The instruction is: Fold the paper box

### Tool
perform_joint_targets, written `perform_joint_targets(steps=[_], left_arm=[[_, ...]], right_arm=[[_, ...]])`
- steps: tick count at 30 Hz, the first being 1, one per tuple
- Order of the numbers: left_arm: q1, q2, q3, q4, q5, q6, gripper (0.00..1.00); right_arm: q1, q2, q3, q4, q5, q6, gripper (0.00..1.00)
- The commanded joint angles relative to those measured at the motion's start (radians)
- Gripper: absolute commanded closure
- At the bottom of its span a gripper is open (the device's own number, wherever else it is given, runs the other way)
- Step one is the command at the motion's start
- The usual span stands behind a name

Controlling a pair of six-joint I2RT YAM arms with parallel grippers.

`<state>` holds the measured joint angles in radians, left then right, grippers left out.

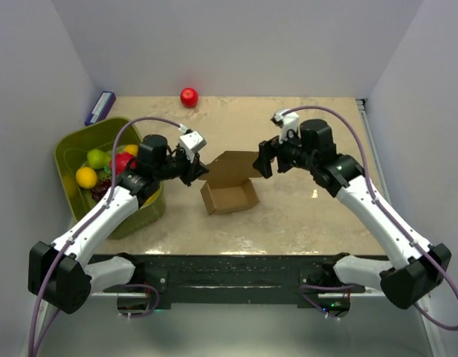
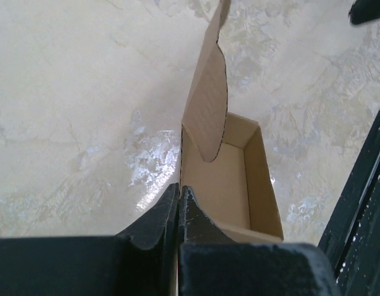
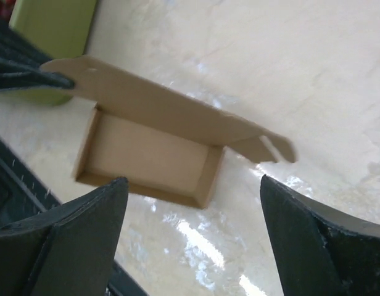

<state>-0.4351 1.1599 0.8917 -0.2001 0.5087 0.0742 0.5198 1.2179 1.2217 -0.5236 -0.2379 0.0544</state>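
Left end effector pinched shut on left end of lid, holding it raised over box, mid-surface. Right end effector gaping wide, just beside lid's right end, touching nothing. Step looks like lid closing. Next move likely needs lid swung down over box, front edge tucked in.

Two white-shelled arms with black joints and looping purple cables.
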Motion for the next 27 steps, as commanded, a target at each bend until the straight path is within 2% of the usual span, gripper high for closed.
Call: perform_joint_targets(steps=[1,5,8,12,19,23,27], left_arm=[[0.045,-0.016,0.004,0.08,0.028,-0.065,1.0],[0.059,-0.028,-0.003,0.094,0.073,-0.067,1.0],[0.064,-0.029,-0.005,0.099,0.091,-0.067,1.0],[0.078,-0.034,-0.004,0.102,0.116,-0.067,1.0],[0.09,-0.051,-0.008,0.114,0.175,-0.067,1.0],[0.091,-0.054,-0.011,0.117,0.188,-0.067,1.0],[0.095,-0.049,-0.013,0.125,0.218,-0.067,1.0]], right_arm=[[-0.084,-0.137,-0.134,0.273,0.036,0.073,0.07],[-0.154,-0.245,-0.333,0.433,0.008,0.067,0.01],[-0.207,-0.261,-0.425,0.519,-0.11,0.076,0.01],[-0.265,-0.209,-0.501,0.605,-0.236,0.111,0.03],[-0.351,-0.054,-0.602,0.902,-0.425,0.26,0.08],[-0.351,-0.017,-0.64,0.985,-0.454,0.259,0.1],[-0.351,-0.031,-0.654,0.97,-0.416,0.2,0.11]])
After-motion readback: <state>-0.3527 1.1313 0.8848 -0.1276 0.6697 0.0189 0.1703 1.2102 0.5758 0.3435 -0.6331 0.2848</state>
